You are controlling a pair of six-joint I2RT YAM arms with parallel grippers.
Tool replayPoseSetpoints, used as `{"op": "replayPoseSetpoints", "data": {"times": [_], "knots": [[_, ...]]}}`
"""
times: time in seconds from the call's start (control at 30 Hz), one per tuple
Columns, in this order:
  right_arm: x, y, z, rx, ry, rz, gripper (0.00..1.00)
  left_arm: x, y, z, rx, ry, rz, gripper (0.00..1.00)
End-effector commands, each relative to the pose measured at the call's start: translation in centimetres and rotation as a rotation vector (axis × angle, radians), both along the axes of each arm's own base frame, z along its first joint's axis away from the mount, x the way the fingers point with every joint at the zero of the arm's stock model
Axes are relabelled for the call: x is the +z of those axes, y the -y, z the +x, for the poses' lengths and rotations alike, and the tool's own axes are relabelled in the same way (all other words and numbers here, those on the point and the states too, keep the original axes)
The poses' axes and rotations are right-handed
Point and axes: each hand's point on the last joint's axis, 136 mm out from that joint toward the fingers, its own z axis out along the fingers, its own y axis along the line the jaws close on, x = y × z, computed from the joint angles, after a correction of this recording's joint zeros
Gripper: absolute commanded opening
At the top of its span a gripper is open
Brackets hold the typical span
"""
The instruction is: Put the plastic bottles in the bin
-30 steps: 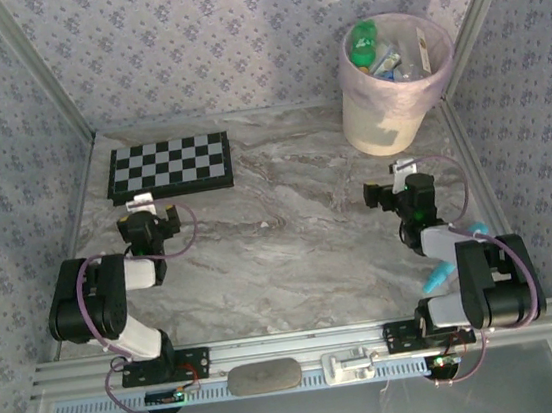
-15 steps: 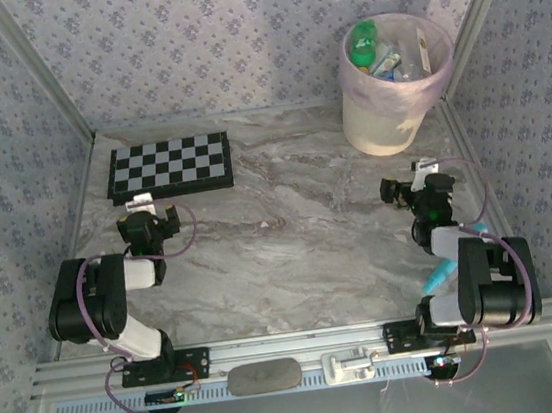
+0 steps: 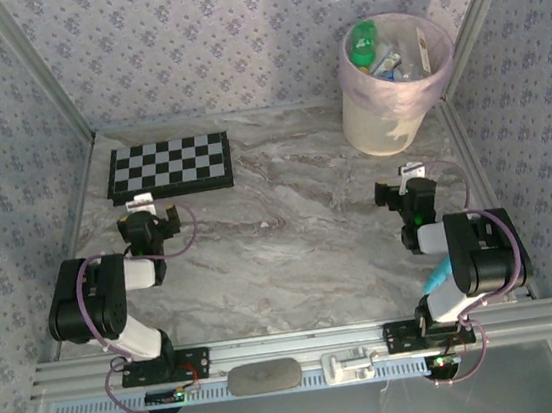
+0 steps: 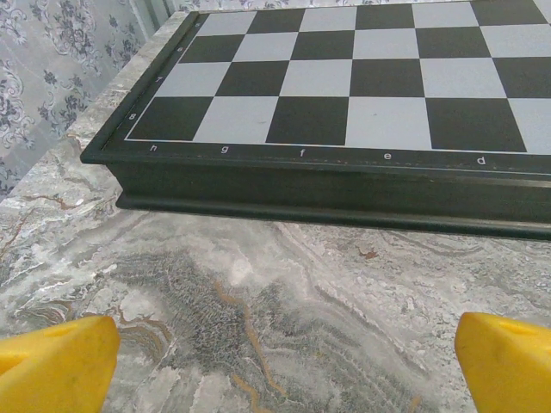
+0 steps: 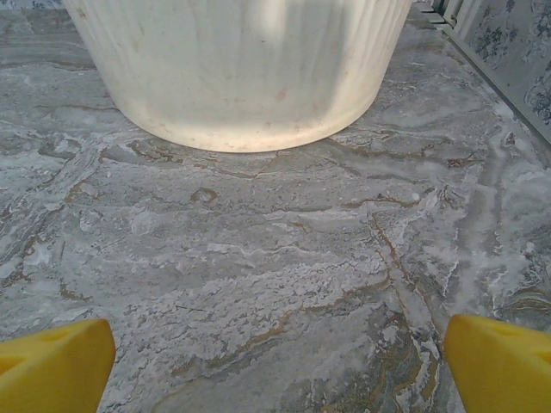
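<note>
The small plastic bottles, one green with a green cap [image 3: 365, 42] and the others clear with blue labels [image 3: 392, 59], lie heaped inside the round cream-white wastebasket lined with a translucent pink bag [image 3: 385, 112], which stands at the far right corner of the grey marbled tabletop [image 3: 290, 235]. A teal object that looks like a bottle still lies outside that bin, so the task does not look done.

Such bottles are probably light and thin-walled. They would buckle under a hard squeeze and slip on their smooth sides. The best hold would be across the body near the shoulder or at the stiffer cap, with gentle pressure. The bin itself seems light enough to slide if it is bumped.

The right gripper [image 5: 275, 361] faces the foot of the bin from nearby. Its yellow fingertips [image 5: 52, 361] sit at the bottom corners of the wrist view, spread wide with only bare marble between them, so it is released and holds nothing. The left gripper [image 4: 275, 361] is just as wide, its yellow fingertips [image 4: 56, 361] flanking bare table, and it is also empty. It points at the near edge of the black-and-white chessboard [image 3: 170, 166], close to it but apart. The teal object [image 3: 435, 274] shows beside the right arm's base, partly hidden.
</note>
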Motion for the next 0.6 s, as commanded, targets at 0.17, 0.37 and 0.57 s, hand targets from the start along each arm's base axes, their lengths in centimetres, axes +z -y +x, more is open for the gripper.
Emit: {"op": "replayPoseSetpoints", "data": {"times": [0.17,0.37,0.57], "knots": [[1.3,0.66,0.55,-0.032,0.041,-0.032,1.0,1.24,-0.02,0.62,0.001,0.044,-0.017,1.0],[1.24,0.51,0.61,-0.022,0.037,-0.032,1.0,1.26,-0.07,0.62,0.002,0.045,-0.017,1.0],[1.34,0.46,0.67,-0.019,0.041,-0.03,1.0,1.21,-0.05,0.68,-0.002,0.042,-0.021,1.0]]}}
